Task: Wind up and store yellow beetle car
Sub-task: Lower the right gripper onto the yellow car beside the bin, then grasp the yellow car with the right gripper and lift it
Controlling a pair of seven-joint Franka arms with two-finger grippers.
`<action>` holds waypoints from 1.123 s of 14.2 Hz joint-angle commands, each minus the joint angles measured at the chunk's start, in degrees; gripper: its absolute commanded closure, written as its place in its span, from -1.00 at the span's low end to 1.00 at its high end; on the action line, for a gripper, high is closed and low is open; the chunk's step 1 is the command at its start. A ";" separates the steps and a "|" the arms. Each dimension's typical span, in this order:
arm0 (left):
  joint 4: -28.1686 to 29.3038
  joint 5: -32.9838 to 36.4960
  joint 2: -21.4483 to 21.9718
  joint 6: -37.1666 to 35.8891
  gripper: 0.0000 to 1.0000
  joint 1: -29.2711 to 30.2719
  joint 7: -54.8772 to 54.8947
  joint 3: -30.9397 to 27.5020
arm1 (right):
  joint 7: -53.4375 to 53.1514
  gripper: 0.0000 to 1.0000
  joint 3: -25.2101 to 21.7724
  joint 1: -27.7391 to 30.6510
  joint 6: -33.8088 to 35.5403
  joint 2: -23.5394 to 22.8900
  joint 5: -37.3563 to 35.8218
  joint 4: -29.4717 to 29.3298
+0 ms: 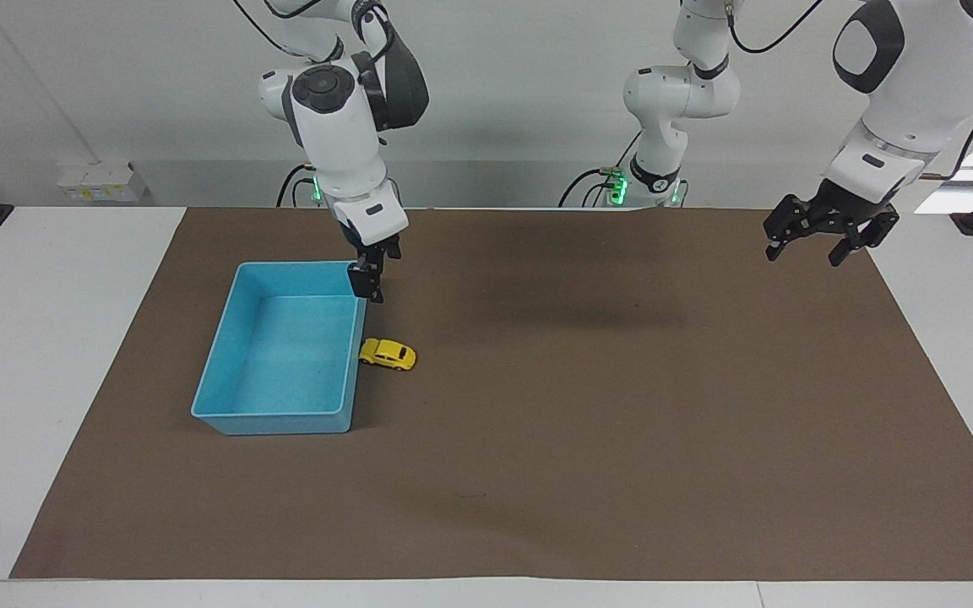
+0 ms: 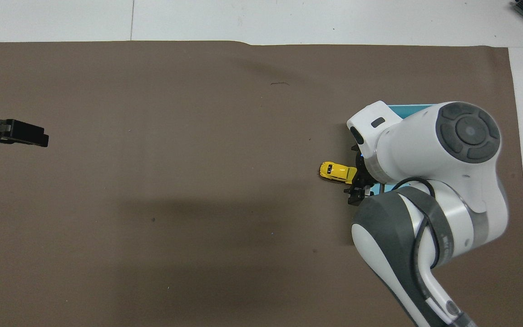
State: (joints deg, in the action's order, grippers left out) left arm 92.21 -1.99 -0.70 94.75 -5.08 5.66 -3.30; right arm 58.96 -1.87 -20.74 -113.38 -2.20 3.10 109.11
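The yellow beetle car [image 1: 388,354] [image 2: 337,172] stands on the brown mat, its nose against the side wall of the blue tray [image 1: 284,422]. My right gripper [image 1: 371,291] [image 2: 357,193] hangs open and holds nothing. It is high above the car, by the middle of the tray's side wall, and not touching it. The right arm hides most of the tray [image 2: 409,107] in the overhead view. My left gripper [image 1: 807,252] [image 2: 21,135] is open and empty, raised over the mat's edge at the left arm's end.
The brown mat [image 1: 579,422] covers most of the white table [image 1: 47,355]. The tray holds nothing. A small white box [image 1: 102,181] sits at the table's robot-side edge, at the right arm's end.
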 commanded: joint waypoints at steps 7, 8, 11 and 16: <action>0.60 3.57 1.22 -3.26 -1.00 0.68 -2.49 0.75 | -0.33 -1.00 -0.15 -0.17 -9.30 -4.82 -2.74 5.14; 0.60 3.48 1.22 -4.12 -1.00 0.68 -2.15 0.75 | -0.33 -1.00 -0.15 -0.17 -11.49 -5.79 -2.75 5.76; 0.34 3.48 1.14 -4.13 -1.00 0.68 -2.05 0.75 | -0.42 -1.00 -0.15 -0.17 -15.81 -8.25 -2.84 7.16; 0.25 3.48 1.14 -4.13 -1.00 0.68 -2.05 0.75 | 0.11 -1.00 -0.24 0.26 -23.12 -13.09 -4.42 9.37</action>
State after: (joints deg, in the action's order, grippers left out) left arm 92.21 0.53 -0.50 91.56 -4.99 4.28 -3.15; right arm 58.96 -2.05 -20.73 -135.31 -14.79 -0.15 117.99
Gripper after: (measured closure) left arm 0.000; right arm 0.000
